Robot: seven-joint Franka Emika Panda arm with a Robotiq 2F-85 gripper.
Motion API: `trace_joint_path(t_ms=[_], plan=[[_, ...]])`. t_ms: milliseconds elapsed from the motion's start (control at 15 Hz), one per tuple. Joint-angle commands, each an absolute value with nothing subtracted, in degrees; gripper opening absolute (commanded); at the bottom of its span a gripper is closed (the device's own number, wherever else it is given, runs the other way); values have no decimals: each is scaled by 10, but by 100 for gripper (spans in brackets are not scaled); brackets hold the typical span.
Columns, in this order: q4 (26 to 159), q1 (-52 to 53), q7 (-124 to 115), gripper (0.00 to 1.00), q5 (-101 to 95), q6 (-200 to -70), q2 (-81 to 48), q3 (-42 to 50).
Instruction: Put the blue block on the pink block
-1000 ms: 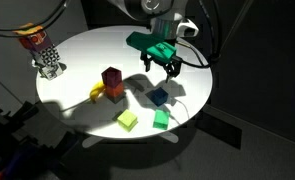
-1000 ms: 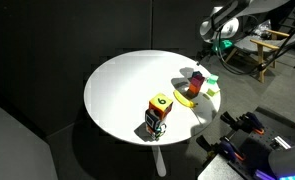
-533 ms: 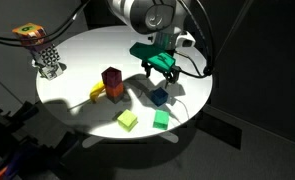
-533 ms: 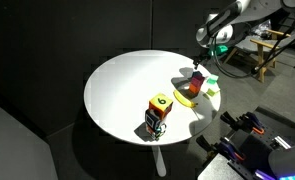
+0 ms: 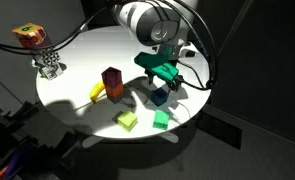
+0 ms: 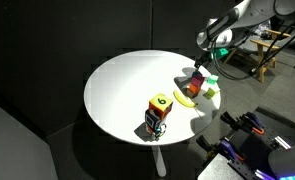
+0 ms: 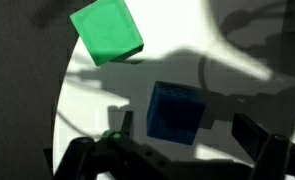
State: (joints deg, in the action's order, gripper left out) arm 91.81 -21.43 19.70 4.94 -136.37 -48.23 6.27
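Edges: in the wrist view the rim of the round white table curves close by on the left of the gripper; beyond it all is dark.
Open room: bare tabletop to the right of the fingers. A bright green cube lies ahead and to the left, apart from them.
Arm: reaches in from above and behind, wrist bent down, gripper pointing down at the tabletop with cables looping off the wrist.
Gripper: jaws spread wide, holding nothing.
Blue block: the small bright blue block lies directly under the gripper, between the two fingers, with a gap on each side. Can't tell how far the tips stand above the table.
Pink block: the dark pink block is well off to one side, against an orange-red block; on top or behind, can't tell. A yellow banana lies just beyond.
Surface: a yellow-green cube is near the rim, beside the green cube. A numbered orange cube on a patterned stand is at the far side.
Room: dark backdrop, hard spotlight, sharp shadows.
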Motion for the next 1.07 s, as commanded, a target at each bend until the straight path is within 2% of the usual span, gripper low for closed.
trace_joint_path(t_ms=[0,1000], plan=[[884,-226,199,100,45,-1348,-504,52],[857,-222,198,100,40,-1351,-543,48]])
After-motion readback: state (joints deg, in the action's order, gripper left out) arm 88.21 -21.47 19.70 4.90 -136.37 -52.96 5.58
